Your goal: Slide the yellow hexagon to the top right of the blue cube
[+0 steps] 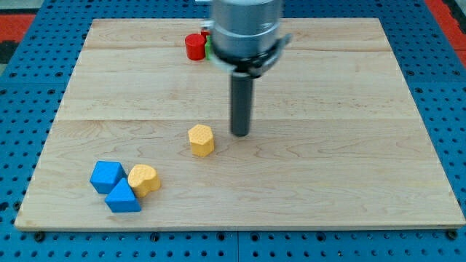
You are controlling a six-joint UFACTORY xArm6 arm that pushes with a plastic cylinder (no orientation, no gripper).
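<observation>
Yellow hexagon (201, 140) rests on wooden board (328, 175) over blue pegboard (29, 65).

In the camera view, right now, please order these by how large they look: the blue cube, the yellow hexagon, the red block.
1. blue cube, largest.
2. yellow hexagon.
3. red block, smallest, though it sits at the view's top, perhaps farther away, so its true size is unsure.

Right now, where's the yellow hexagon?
The yellow hexagon sits near the board's middle, just left of my tip, up and right of the blue cube.
</observation>
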